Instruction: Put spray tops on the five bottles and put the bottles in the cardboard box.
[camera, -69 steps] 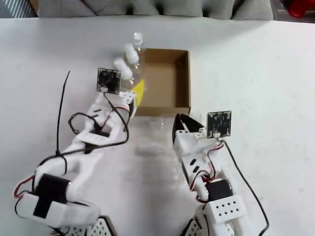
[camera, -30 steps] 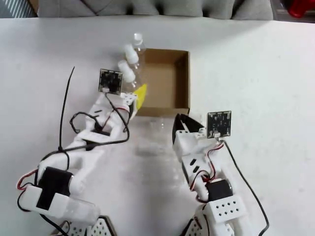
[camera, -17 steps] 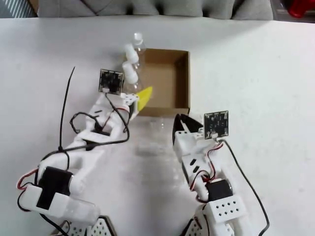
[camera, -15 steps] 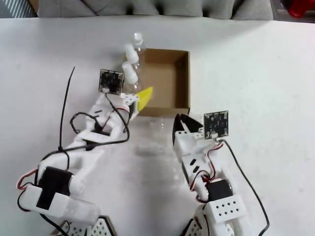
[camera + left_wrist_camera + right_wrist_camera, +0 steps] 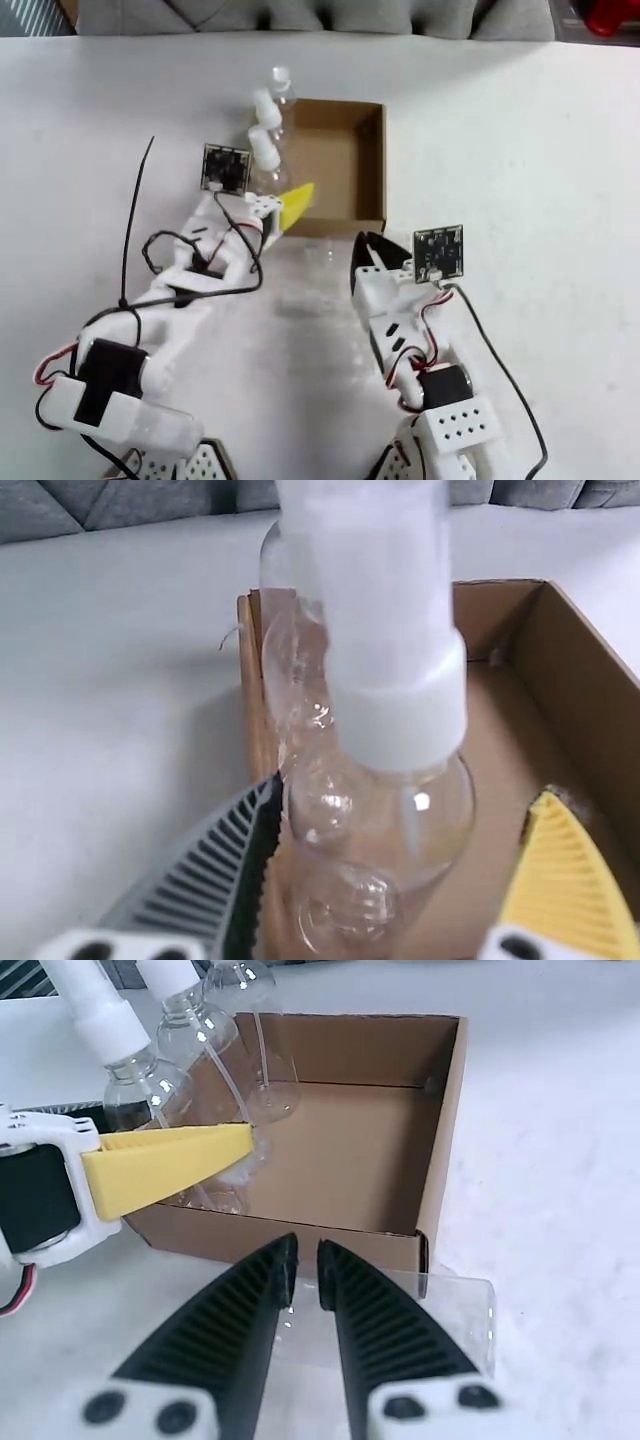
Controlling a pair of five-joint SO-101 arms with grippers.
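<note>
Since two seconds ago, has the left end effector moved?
Yes, the left end effector shifted right; its yellow finger now overlaps the cardboard box.

Cardboard box (image 5: pixel 340 215): I count one.
Upright bottles (image 5: pixel 130 1078): I count three, bunched at the box wall on the left arm's side.
Lying bottles (image 5: pixel 455 1305): two, clear, outside the box's near wall.
Spray tops (image 5: pixel 265 146): three white ones, as far as I can make out.
Robot arms (image 5: pixel 190 290): two, both on the box's near side.

left hand (image 5: pixel 410 792) spread wide; right hand (image 5: pixel 305 1250) nearly closed
</note>
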